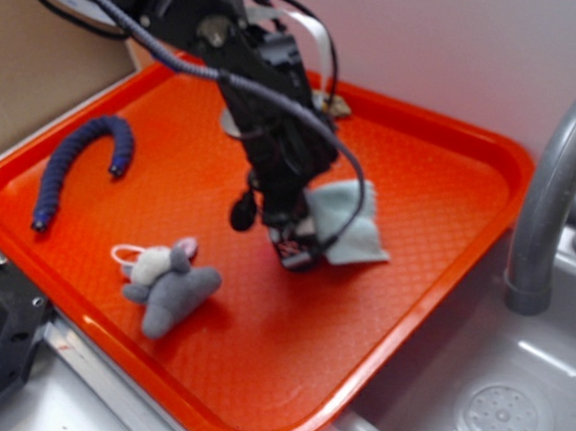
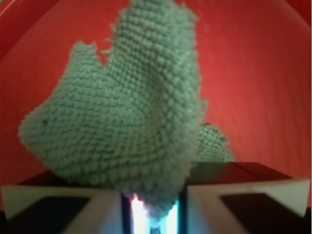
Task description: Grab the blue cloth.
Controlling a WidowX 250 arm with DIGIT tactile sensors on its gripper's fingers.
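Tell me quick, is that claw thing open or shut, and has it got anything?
Gripper: shut on the blue cloth, a fold of which is pinched between its fingers.

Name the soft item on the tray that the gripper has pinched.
The blue cloth, pinched in the gripper; the plush toy and navy tube lie untouched.

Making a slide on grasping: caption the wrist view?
Wrist view: gripper pinching a bunched fold of the blue cloth above the orange tray.
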